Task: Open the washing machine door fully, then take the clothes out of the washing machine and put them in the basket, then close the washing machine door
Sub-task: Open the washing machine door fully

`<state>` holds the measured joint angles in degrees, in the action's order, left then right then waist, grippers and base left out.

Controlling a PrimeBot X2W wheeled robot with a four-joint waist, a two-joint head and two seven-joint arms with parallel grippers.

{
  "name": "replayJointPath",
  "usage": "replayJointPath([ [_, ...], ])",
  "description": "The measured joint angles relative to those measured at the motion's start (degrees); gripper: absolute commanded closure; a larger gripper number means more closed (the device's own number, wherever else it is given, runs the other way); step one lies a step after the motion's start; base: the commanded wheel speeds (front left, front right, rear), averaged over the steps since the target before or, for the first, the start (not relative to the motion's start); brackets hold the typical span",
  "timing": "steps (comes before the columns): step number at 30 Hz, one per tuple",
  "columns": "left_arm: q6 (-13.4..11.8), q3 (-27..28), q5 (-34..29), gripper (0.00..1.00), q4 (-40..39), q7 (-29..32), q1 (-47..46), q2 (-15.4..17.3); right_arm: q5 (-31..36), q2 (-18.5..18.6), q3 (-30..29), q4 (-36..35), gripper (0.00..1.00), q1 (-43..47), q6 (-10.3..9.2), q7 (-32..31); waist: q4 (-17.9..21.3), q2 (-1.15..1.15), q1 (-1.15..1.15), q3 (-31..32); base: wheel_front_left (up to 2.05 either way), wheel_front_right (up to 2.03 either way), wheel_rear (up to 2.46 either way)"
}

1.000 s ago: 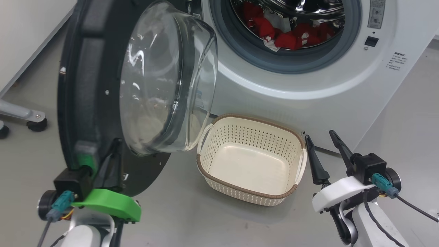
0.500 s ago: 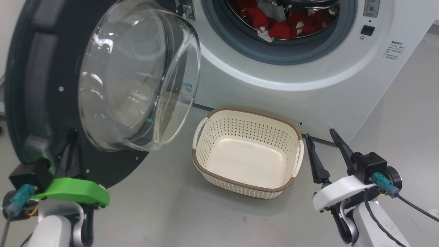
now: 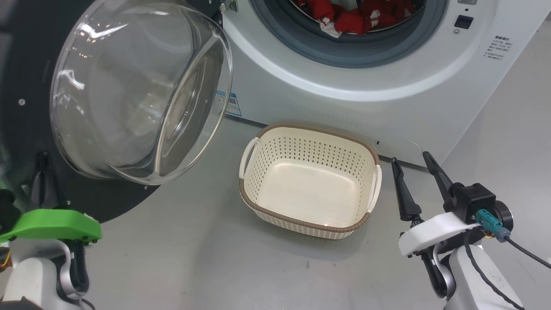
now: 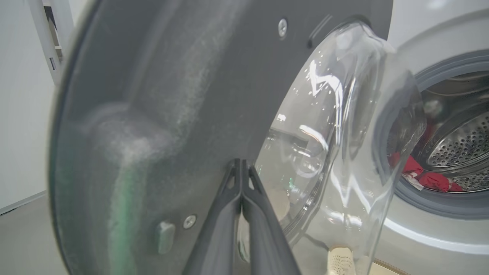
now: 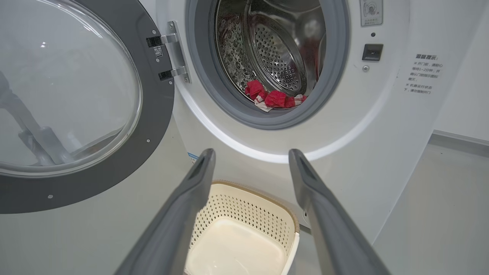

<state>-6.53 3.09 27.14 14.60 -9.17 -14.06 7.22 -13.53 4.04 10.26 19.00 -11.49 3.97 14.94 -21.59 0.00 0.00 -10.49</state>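
Observation:
The washing machine door (image 3: 26,99) stands swung out at the left, its clear glass bowl (image 3: 137,86) bulging toward me. My left gripper (image 4: 240,163) is shut, its tips against the door's dark inner face (image 4: 172,95) beside the glass. The white washing machine (image 3: 344,107) shows its grey seal, with the red and white clothes (image 3: 344,17) lying in the steel drum (image 5: 275,53). Below it on the floor, the cream basket (image 3: 310,129) holds nothing. My right gripper (image 3: 410,157) stands open just right of the basket, and the right wrist view has it (image 5: 252,152) pointing at the machine's front above the basket (image 5: 244,202).
Grey floor (image 3: 193,258) spreads around the basket. A blue sticker (image 3: 230,103) sits low on the machine's front. A white wall (image 5: 466,76) stands right of the machine. A pale frame (image 4: 49,38) shows beyond the door's edge.
The door has swung further open to the left, with my shut left gripper moving along its inner face. The head view has shifted slightly. The right arm has barely moved.

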Motion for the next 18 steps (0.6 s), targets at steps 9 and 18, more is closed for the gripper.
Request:
replayJointPath([
  [9,-0.3,0.2,-0.1,1.00,3.1,-1.1,-0.7,0.1,0.0,0.0,-0.6,-0.4,0.00,-0.5,0.01,0.0,0.0,0.00,0.00,-0.2,0.00,0.00,0.00],
  [18,-0.3,-1.3,-2.1,1.00,3.1,-2.4,-0.5,0.1,0.0,-0.1,-0.6,-0.4,0.00,-0.9,0.09,0.0,0.2,0.00,0.00,0.6,0.00,0.00,0.00],
])
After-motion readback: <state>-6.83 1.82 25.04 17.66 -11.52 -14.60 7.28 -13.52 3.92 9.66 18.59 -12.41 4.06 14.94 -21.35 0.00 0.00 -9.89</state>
